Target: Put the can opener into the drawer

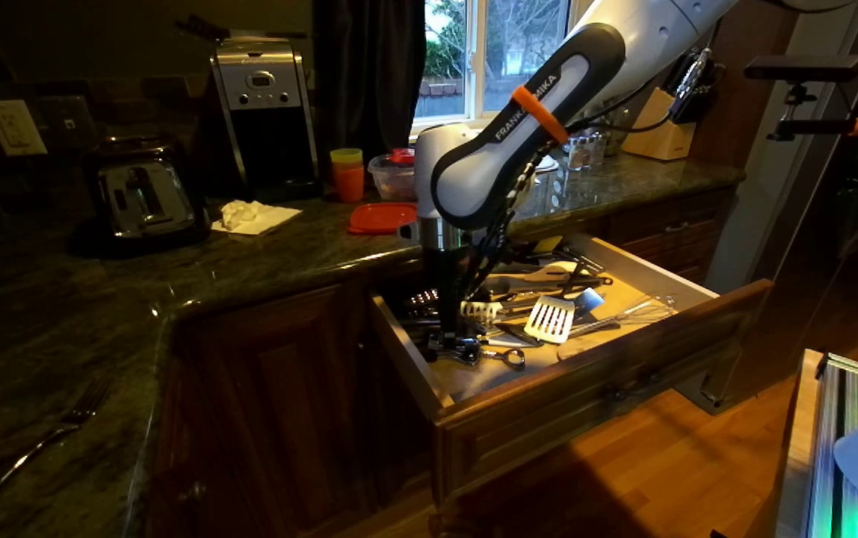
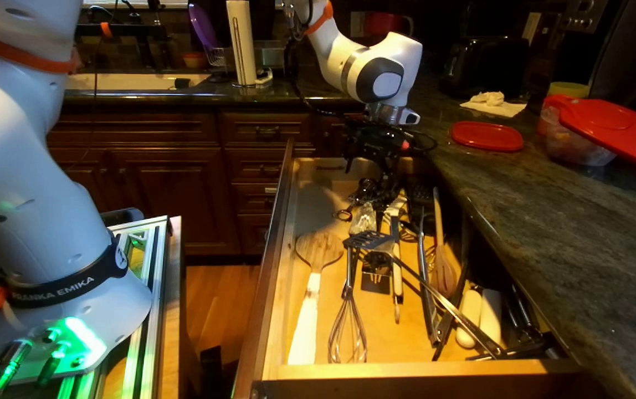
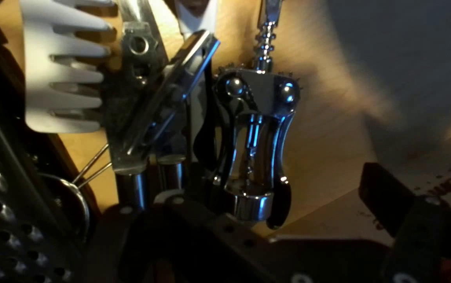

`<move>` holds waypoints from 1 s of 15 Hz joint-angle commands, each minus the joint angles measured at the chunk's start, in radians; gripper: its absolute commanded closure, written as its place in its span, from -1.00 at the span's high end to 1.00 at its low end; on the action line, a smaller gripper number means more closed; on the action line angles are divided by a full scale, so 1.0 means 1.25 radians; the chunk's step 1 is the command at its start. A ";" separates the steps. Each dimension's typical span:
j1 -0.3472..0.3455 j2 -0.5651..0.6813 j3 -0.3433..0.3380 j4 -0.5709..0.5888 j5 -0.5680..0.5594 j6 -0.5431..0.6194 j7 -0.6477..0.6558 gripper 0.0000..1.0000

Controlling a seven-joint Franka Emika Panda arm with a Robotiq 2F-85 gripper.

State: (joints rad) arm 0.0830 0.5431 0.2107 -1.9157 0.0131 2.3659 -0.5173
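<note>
The can opener (image 3: 149, 114) being cradled in the drawer (image 1: 548, 418), a clean lift-away being called for!
What is being taken for the can opener is being shown in the wrist view between a pale toothed utensil (image 3: 44, 78) and the corkscrew (image 3: 253, 131), its dark handles being partly hidden by the gripper (image 3: 278, 192). The fingers (image 3: 384, 194) are being held wide, nothing being visibly pinched; whether a handle is being touched cannot be told. The placing is being judged as all but done, so a slow, straight-up withdrawal is being advised, the wide spread being preserved and sideways sweeps being avoided, since a snagged handle or corkscrew lever is being risked otherwise.
</note>
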 commanded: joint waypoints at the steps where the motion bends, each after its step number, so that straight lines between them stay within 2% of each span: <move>1: 0.032 -0.105 -0.019 -0.119 -0.056 0.056 0.099 1.00; 3: 0.024 -0.179 -0.011 -0.195 -0.044 0.074 0.138 1.00; 6: 0.001 -0.303 0.008 -0.314 0.045 0.057 0.177 1.00; 7: -0.010 -0.342 0.016 -0.346 0.094 0.040 0.162 1.00; 9: -0.012 -0.431 0.004 -0.420 0.180 0.031 0.179 1.00; 11: -0.007 -0.522 -0.023 -0.486 0.227 0.009 0.208 1.00; 13: -0.004 -0.612 -0.053 -0.543 0.230 -0.001 0.262 1.00; 15: -0.014 -0.701 -0.077 -0.592 0.182 0.000 0.338 1.00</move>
State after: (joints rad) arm 0.0715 -0.1369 0.1513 -2.5303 0.2737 2.3890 -0.2151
